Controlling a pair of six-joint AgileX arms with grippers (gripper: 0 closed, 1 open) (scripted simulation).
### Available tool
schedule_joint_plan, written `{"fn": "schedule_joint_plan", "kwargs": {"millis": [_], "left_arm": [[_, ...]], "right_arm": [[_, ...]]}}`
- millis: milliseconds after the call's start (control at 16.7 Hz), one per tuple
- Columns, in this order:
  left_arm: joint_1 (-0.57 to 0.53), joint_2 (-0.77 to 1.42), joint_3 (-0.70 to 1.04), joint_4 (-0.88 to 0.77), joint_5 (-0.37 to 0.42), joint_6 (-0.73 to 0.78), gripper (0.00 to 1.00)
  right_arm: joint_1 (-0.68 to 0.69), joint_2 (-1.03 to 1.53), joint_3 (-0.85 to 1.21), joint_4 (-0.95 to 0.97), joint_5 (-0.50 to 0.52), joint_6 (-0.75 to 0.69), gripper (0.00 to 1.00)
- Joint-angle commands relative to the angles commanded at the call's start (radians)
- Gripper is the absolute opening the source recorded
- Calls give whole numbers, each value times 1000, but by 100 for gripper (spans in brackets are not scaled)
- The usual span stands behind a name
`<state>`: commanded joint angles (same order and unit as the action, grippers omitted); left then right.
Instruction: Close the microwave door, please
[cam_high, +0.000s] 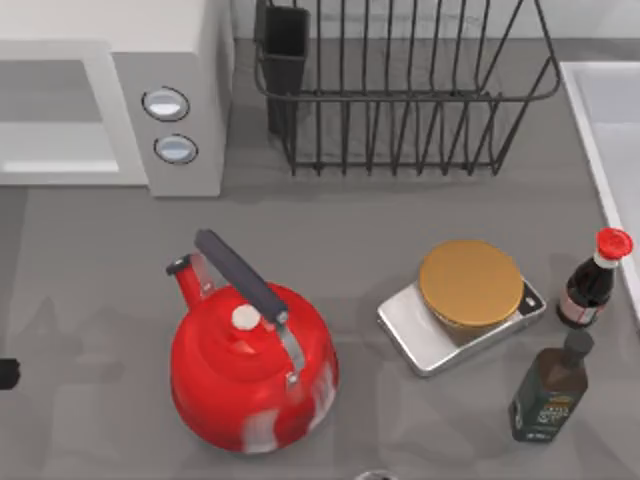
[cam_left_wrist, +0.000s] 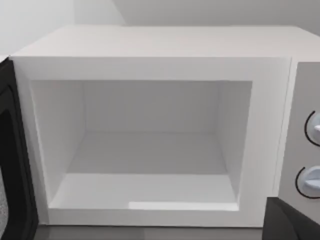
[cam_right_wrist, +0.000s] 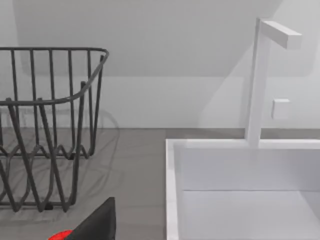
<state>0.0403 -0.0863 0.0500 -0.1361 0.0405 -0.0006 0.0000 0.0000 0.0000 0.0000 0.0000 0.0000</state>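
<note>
The microwave (cam_high: 170, 40) stands at the table's back left, its white cavity (cam_left_wrist: 150, 145) open and bare inside. The microwave door (cam_left_wrist: 11, 160) is swung wide open on the cavity's hinge side, showing its dark inner face edge-on. Two round silver dials (cam_high: 166, 103) sit on the grey side panel (cam_left_wrist: 302, 150). My left gripper (cam_left_wrist: 289, 222) is a dark shape low in the left wrist view, in front of the microwave and apart from the door. My right gripper (cam_right_wrist: 97, 225) hovers near the sink, far from the microwave.
A black wire dish rack (cam_high: 400, 90) stands behind the middle of the table. A red kettle (cam_high: 250, 365) sits in front of the microwave. A scale (cam_high: 460, 320) with a brown disc and two bottles (cam_high: 590, 285) (cam_high: 548, 390) are at the right, beside the white sink (cam_right_wrist: 240, 190).
</note>
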Motion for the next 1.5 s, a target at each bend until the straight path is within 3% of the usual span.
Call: {"fn": "schedule_joint_plan", "kwargs": {"millis": [300,720,1080,1500], "left_arm": [[-192,-136,-37,-98,-192,-2,0],[-192,-120,-22,-101,-199,5,0],[37,161,191,-158,-61,167,0],[457,868,621,-301,220,480,0]], "right_arm": [[0,0,0,0,0,0,100],[0,0,0,0,0,0,100],[0,0,0,0,0,0,100],[0,0,0,0,0,0,100]]}}
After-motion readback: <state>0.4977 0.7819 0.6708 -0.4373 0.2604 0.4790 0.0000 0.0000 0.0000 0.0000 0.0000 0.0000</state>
